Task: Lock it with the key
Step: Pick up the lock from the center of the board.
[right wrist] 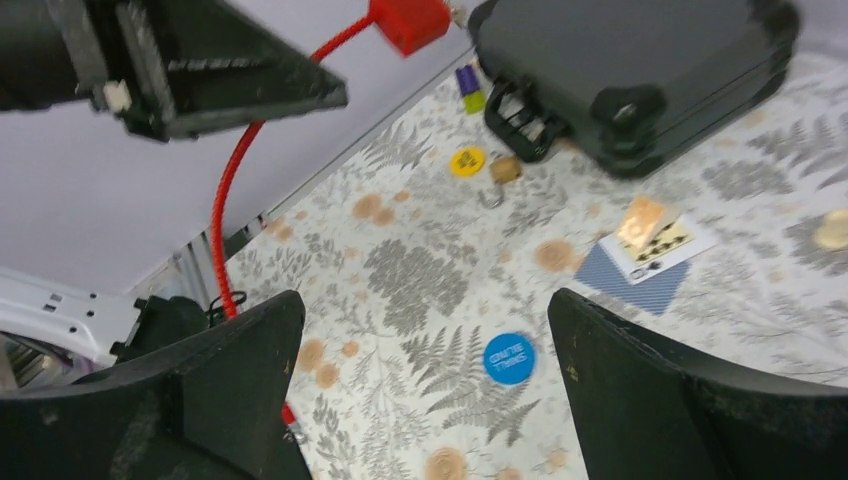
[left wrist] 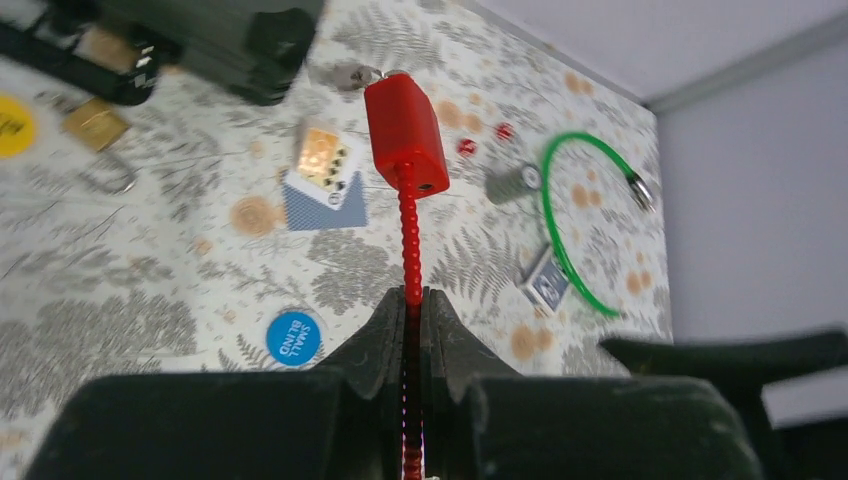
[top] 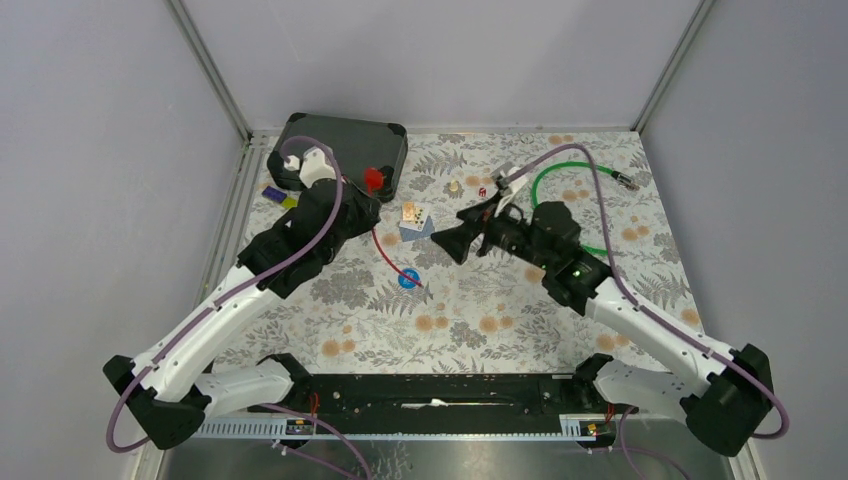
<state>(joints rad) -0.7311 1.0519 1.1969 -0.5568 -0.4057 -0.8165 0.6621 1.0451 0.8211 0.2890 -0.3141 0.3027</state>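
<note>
1. Two fingers (left wrist: 382, 335) of the left gripper (left wrist: 412, 300) were pinched together on the red cable (left wrist: 408, 235).
2. At the cable's end, the red lock body (left wrist: 405, 135) was held aloft near the far-left corner.
3. The right gripper (right wrist: 425, 310) was spread wide and empty over the counter's middle.
4. The black case (top: 360, 140) sat shut in the far-left corner, its contents hidden.

We see a black hard case (top: 345, 150) on a fern-print tablecloth (top: 480, 325). A yellow disc (right wrist: 466, 160) lies just beside the case's left end. Playing cards (left wrist: 322, 185) lie near its right end. A blue chip (left wrist: 294, 338) reading SMALL BLIND lies nearer us than the case. A green cable (left wrist: 547, 205) loops well to the case's right.
</note>
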